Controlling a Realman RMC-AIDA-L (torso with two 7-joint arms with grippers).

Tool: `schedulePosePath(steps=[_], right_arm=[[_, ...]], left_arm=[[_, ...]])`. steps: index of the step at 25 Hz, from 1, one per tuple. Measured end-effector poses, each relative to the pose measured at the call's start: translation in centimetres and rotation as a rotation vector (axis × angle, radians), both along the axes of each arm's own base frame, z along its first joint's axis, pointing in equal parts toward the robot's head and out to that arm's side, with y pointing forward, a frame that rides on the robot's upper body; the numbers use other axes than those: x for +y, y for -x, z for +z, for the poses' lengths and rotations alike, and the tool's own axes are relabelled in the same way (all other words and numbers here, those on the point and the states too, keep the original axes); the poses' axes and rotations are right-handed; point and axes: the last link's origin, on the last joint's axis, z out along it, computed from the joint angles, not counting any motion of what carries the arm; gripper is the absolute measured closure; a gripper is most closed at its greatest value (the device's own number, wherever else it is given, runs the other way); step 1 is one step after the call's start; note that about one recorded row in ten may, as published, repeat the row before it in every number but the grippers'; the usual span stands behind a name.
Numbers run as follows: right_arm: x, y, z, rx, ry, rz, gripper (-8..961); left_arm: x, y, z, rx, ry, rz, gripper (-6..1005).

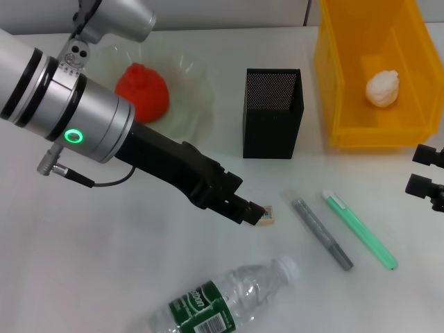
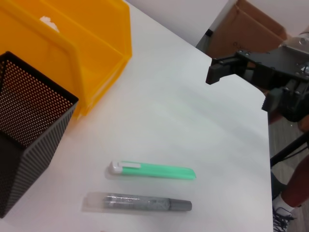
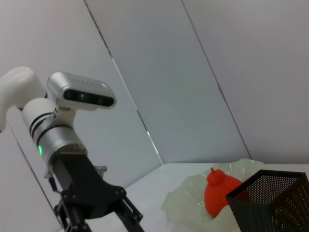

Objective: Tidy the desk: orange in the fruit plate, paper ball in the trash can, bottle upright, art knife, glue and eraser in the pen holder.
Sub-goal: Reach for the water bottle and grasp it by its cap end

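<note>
My left gripper (image 1: 255, 211) is well above the table at the beige eraser (image 1: 269, 217), which appears at its tip in the head view. The orange (image 1: 142, 90) sits in the pale-green fruit plate (image 1: 195, 75). The white paper ball (image 1: 383, 88) lies in the yellow trash can (image 1: 333, 104). The bottle (image 1: 222, 300) lies on its side at the front. The green art knife (image 1: 359, 230) and the grey glue stick (image 1: 322, 234) lie to the right of the eraser, in front of the black mesh pen holder (image 1: 272, 114). My right gripper (image 1: 424, 171) is open and empty at the right edge.
The left wrist view shows the art knife (image 2: 154, 171), glue stick (image 2: 137, 203), pen holder (image 2: 29, 130), trash can (image 2: 87, 53) and right gripper (image 2: 244, 79). Cardboard boxes (image 2: 251, 24) stand beyond the table's edge. The right wrist view shows the orange (image 3: 219, 193) in the plate (image 3: 183, 203).
</note>
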Motion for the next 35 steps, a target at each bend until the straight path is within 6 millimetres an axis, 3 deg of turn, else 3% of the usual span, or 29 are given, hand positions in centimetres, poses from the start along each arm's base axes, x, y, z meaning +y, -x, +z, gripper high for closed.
schedulePosePath(steps=[3, 17, 22, 28, 35], right_arm=[[-0.1, 0.0, 0.1, -0.031, 0.017, 0.032, 144], [0.1, -0.2, 0.1, -0.065, 0.025, 0.042, 144], [-0.1, -0.8, 0.5, -0.065, -0.018, 0.007, 144], [0.0, -2.1, 1.0, -0.08, -0.081, -0.073, 145], [-0.2, -3.1, 1.0, -0.088, -0.113, -0.139, 145]], left_arm=[[0.2, 0.2, 0.1, 0.016, -0.012, 0.008, 247], [0.2, 0.1, -0.7, 0.053, 0.0, 0.013, 251], [0.0, -0.7, -2.4, 0.114, 0.003, 0.015, 253], [-0.9, -2.5, -5.0, 0.242, 0.001, -0.099, 254], [-1.3, -3.7, -6.3, 0.277, -0.038, -0.158, 256]])
